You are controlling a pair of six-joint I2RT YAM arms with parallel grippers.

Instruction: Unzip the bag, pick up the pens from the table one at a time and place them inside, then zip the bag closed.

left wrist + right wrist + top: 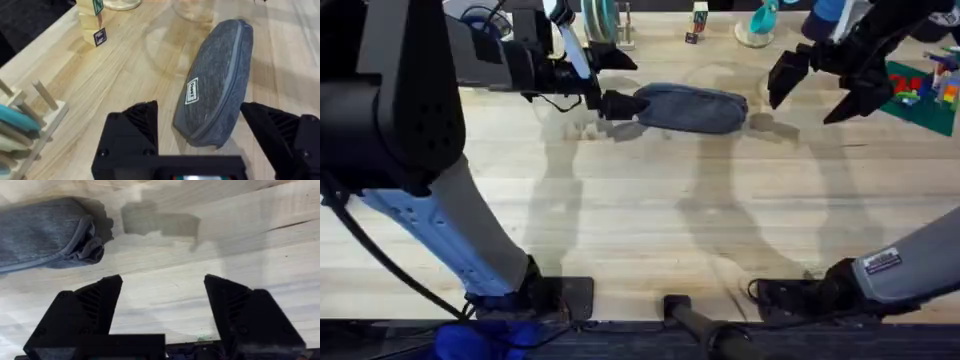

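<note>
Grey-blue pouch (216, 82): zipped, between spread left hand (220, 132) fingers.
Right hand (162, 307): open, empty, beside pouch's far end.
Risk: fabric sliding on worktop (640, 230).

We get bright, even light from above on the pale wooden plank table (650, 210), with soft doubled arm shadows stretching toward the camera. The big dark left arm close under the overhead lens is blurry. In the right wrist view the grey-blue fabric pouch (45, 232) throws a crisp shadow, and the wood looks slightly washed out.
</note>
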